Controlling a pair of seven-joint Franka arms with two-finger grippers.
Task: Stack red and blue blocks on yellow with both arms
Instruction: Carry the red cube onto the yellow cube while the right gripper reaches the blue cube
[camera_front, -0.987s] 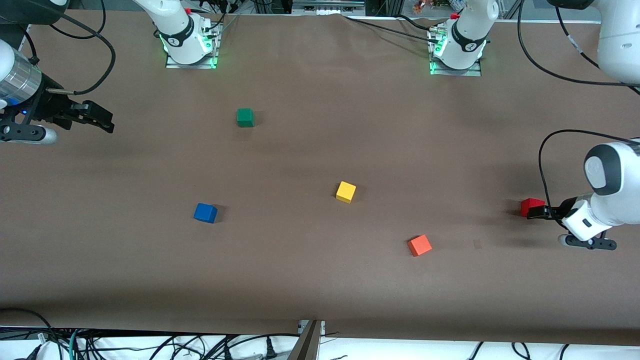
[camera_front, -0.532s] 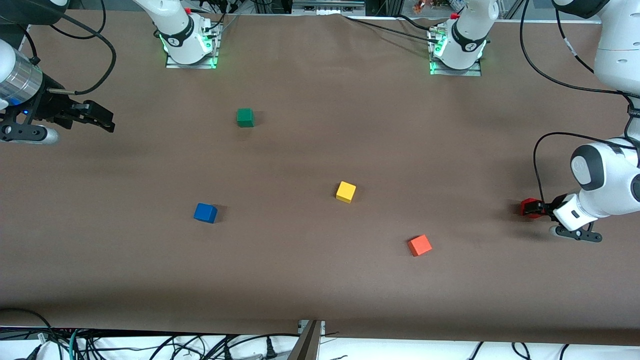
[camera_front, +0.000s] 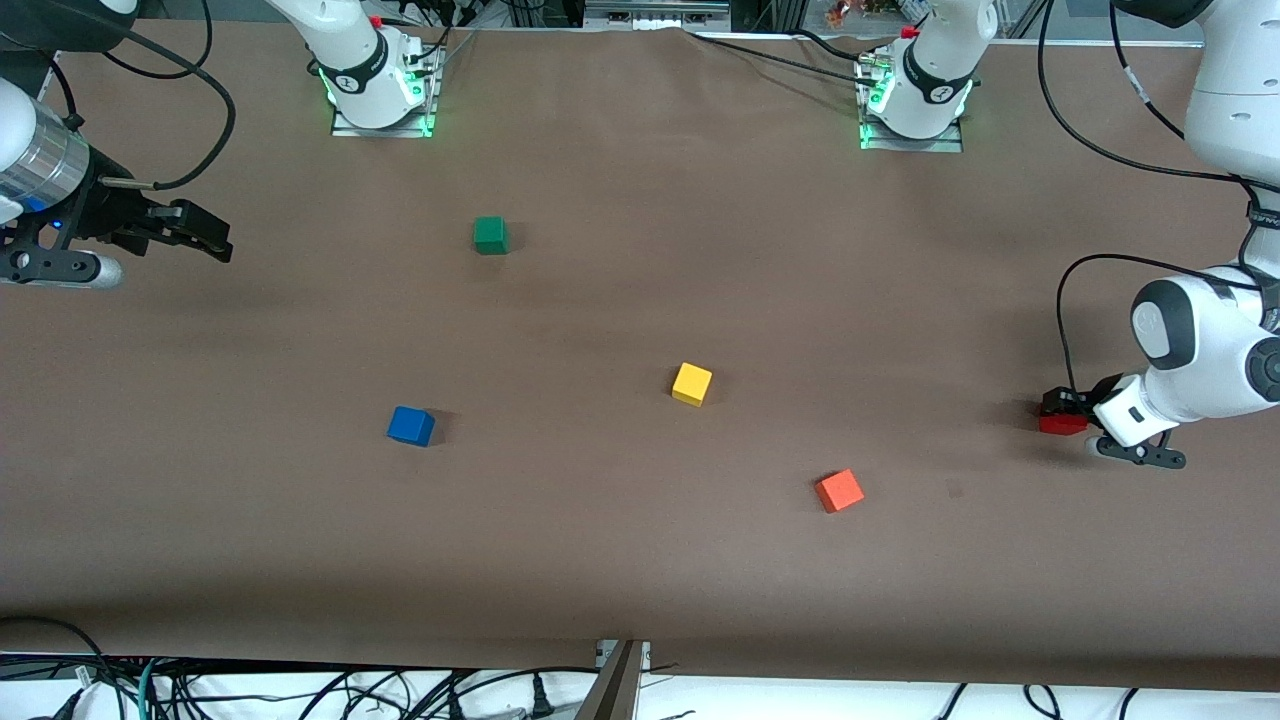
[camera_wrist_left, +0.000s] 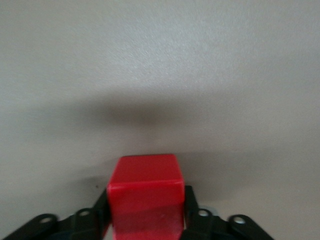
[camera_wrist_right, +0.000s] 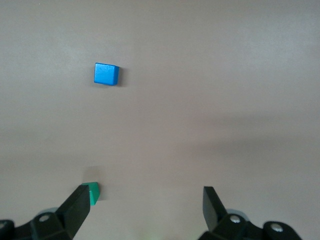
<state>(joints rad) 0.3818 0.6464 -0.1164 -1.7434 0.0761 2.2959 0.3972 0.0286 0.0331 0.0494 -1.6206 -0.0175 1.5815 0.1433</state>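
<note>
The red block (camera_front: 1058, 424) lies at the left arm's end of the table. My left gripper (camera_front: 1066, 410) is down on it, and in the left wrist view the red block (camera_wrist_left: 145, 195) sits between the black fingers (camera_wrist_left: 190, 212), which are closing on it. The yellow cube (camera_front: 691, 384) stands near the table's middle. The blue block (camera_front: 410, 426) stands toward the right arm's end. My right gripper (camera_front: 205, 240) is open and empty, in the air over the right arm's end. Its wrist view shows the blue block (camera_wrist_right: 106, 74).
An orange cube (camera_front: 839, 491) lies nearer to the front camera than the yellow cube. A green cube (camera_front: 490, 235) stands nearer to the arm bases and shows beside a finger in the right wrist view (camera_wrist_right: 94, 192). Black cables hang by both arms.
My left arm's wrist has swung over and lowered onto the red block, whose top is now mostly covered by the fingers. The right gripper has barely shifted.
</note>
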